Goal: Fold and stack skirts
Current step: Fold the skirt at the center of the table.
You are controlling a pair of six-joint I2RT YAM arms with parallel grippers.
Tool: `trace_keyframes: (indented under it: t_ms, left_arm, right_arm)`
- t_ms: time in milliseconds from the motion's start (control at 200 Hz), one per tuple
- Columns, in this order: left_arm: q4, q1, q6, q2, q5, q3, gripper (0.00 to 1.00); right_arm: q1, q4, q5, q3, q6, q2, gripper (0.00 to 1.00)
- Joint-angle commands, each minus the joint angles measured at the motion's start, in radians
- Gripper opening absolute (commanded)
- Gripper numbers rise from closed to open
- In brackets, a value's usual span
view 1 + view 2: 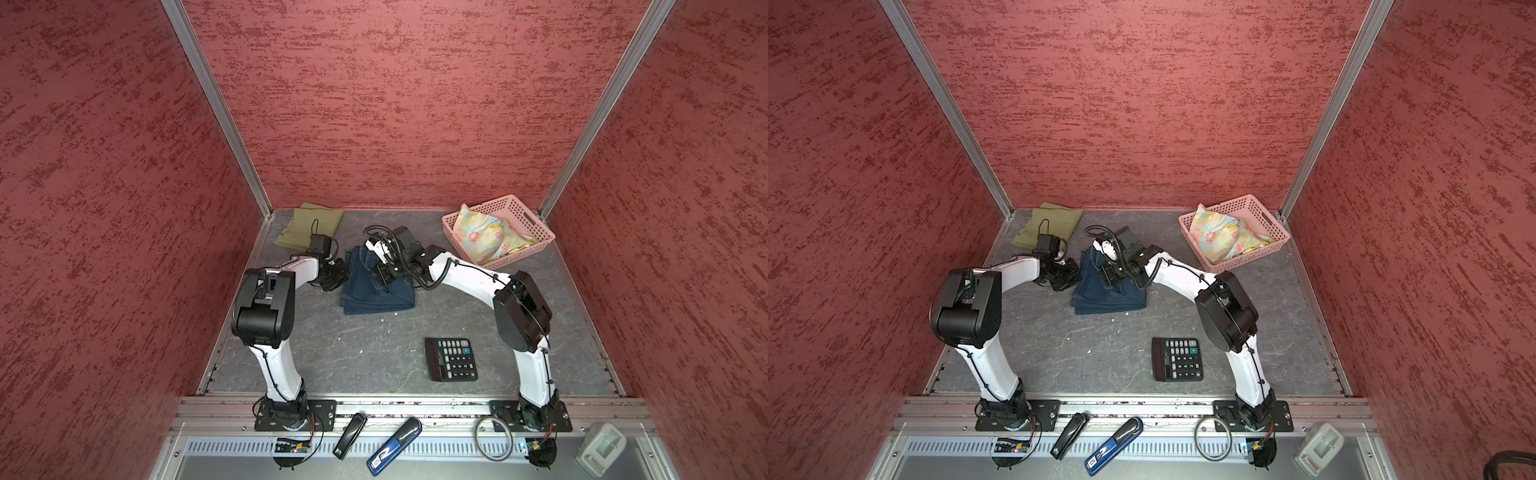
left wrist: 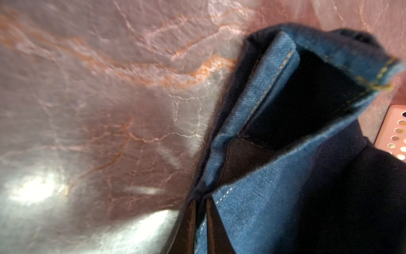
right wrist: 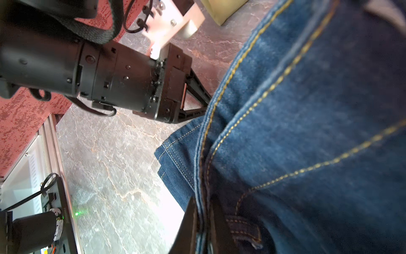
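Presently my left gripper (image 2: 201, 220) and right gripper (image 3: 203, 226) each clench the dark blue denim skirt (image 1: 374, 299) — two pinches, I judge, for drawing a fold over.

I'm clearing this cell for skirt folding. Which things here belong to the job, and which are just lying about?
Job: denim skirt, held by left gripper and right gripper; olive-green skirt; floral skirt, in the pink basket.
Lying about: calculator; black stapler; blue stapler.
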Motion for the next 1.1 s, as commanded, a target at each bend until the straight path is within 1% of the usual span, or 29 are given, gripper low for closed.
trace_keyframes:
  t_ms: [0, 220, 451, 491, 511, 596, 636, 686, 731, 817, 877, 927, 987, 1052, 1097]
  left_arm:
    - [0.018, -0.009, -0.006, 0.033, 0.008, -0.001, 0.13]
    - [0.029, -0.014, -0.017, 0.037, 0.012, 0.006, 0.13]
    - [0.047, -0.024, -0.028, 0.041, 0.018, -0.002, 0.12]
    - [0.049, -0.024, -0.028, 0.041, 0.018, -0.005, 0.11]
    - [0.049, -0.024, -0.028, 0.041, 0.019, -0.006, 0.11]
    - [0.049, -0.024, -0.028, 0.040, 0.020, -0.006, 0.11]
    - [0.049, -0.024, -0.028, 0.037, 0.021, -0.006, 0.11]
    - [0.049, -0.025, -0.029, 0.034, 0.021, -0.005, 0.11]
    - [0.049, -0.024, -0.028, 0.033, 0.021, -0.007, 0.11]
    - [0.049, -0.023, -0.028, 0.029, 0.021, -0.007, 0.11]
    - [0.047, -0.023, -0.027, 0.028, 0.021, -0.008, 0.11]
    - [0.048, -0.023, -0.025, 0.027, 0.021, -0.009, 0.11]
    - [0.048, -0.023, -0.026, 0.027, 0.022, -0.011, 0.11]
    - [0.050, -0.022, -0.026, 0.027, 0.021, -0.013, 0.11]
    - [0.050, -0.023, -0.025, 0.028, 0.023, -0.014, 0.11]
  right_arm:
    - [0.022, 0.005, -0.018, 0.033, 0.030, 0.027, 0.00]
    - [0.030, 0.022, 0.001, 0.054, 0.076, 0.077, 0.00]
    - [0.031, 0.055, -0.009, 0.087, 0.171, 0.120, 0.00]
    - [0.030, 0.061, -0.009, 0.092, 0.185, 0.117, 0.06]
    - [0.031, 0.067, -0.007, 0.092, 0.192, 0.112, 0.10]
    - [0.026, 0.106, -0.022, 0.082, 0.220, 0.080, 0.33]
    - [0.020, 0.130, -0.040, 0.078, 0.240, 0.061, 0.42]
    - [0.007, 0.172, -0.074, 0.062, 0.279, 0.034, 0.51]
    - [-0.009, 0.214, -0.102, 0.043, 0.317, 0.007, 0.55]
    - [-0.048, 0.312, -0.148, -0.029, 0.395, -0.055, 0.59]
    - [-0.077, 0.349, -0.136, -0.083, 0.434, -0.100, 0.59]
    - [-0.099, 0.350, -0.092, -0.128, 0.440, -0.139, 0.58]
    - [-0.116, 0.319, -0.021, -0.170, 0.412, -0.175, 0.57]
    - [-0.116, 0.219, 0.066, -0.159, 0.351, -0.180, 0.56]
    - [-0.111, 0.175, 0.104, -0.154, 0.314, -0.180, 0.55]
